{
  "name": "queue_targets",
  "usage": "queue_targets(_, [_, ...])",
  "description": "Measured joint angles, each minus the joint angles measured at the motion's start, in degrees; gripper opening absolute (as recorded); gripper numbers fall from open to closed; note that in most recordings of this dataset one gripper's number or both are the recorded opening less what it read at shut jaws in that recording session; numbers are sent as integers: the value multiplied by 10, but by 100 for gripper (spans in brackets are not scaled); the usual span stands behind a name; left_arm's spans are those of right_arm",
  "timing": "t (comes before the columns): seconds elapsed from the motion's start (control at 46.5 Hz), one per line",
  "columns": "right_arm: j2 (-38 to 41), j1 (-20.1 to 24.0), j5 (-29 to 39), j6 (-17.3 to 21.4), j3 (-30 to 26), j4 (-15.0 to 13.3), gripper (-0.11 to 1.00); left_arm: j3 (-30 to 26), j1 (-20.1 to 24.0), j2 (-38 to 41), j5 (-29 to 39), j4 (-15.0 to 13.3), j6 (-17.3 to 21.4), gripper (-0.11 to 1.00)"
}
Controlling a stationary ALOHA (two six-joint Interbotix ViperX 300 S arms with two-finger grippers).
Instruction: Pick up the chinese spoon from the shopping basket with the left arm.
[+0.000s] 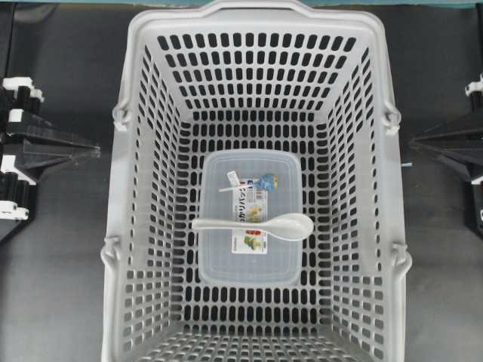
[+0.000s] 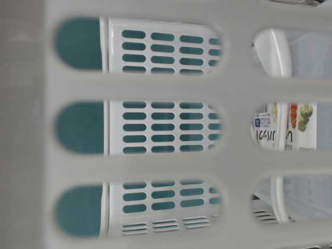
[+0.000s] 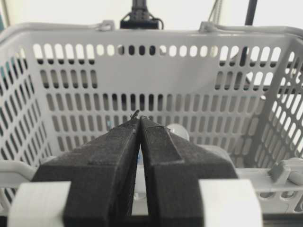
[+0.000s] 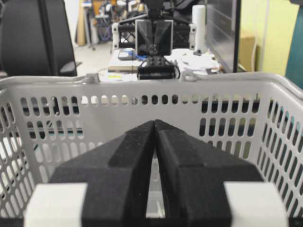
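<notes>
Resting with its black fingers pressed together and holding nothing, the left gripper [image 1: 96,151] sat outside the left wall of the shopping basket [image 1: 132,151], pointing in toward it. Across the basket the right gripper [image 1: 411,141] mirrored it, also pinched closed and empty, just off the right wall. Between them the grey slotted basket filled most of the dark table [image 1: 53,286]. On its floor lay a clear rectangular container [image 1: 219,256] with a printed label, and the chinese spoon [image 1: 256,225] lay across that lid, white and glossy, its bowl toward the right wall and its handle pointing left. From the left wrist view only a pale curve of the spoon [image 3: 177,130] showed past the closed fingertips
</notes>
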Motion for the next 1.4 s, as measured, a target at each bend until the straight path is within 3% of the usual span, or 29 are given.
queue_targets(0.064, [1,0,1,1,0,1,5,-6,-2,-2,10,4,-4,2])
queue_targets(0.15, [1,0,11,7,0,3,0,-48,-16,-2,67,18,-14,0])
queue_targets(0.344, [0,0,37,25,0,4,0,-149,-38,34,224,21,-13,0])
queue_targets(0.537, [-8,0,43,41,0,4,0,-248,-47,113,352,21,-11,0])
queue_targets(0.731, [-14,0,62,55,0,4,2,-340,-62,225,420,22,-11,0])
queue_targets(0.881, [-16,0,65,60,0,4,18,-410,-65,314,470,21,-13,0])
queue_targets(1.096, [-16,1,66,60,0,4,57,-506,-75,427,575,22,-9,0])
queue_targets(1.225, [-17,1,66,59,0,4,67,-544,-80,474,610,22,-8,1])
queue_targets(1.311, [-17,1,66,57,0,4,66,-563,-82,499,621,21,-11,15])
queue_targets(1.397, [-17,1,66,57,0,4,66,-579,-83,523,632,21,-17,42])
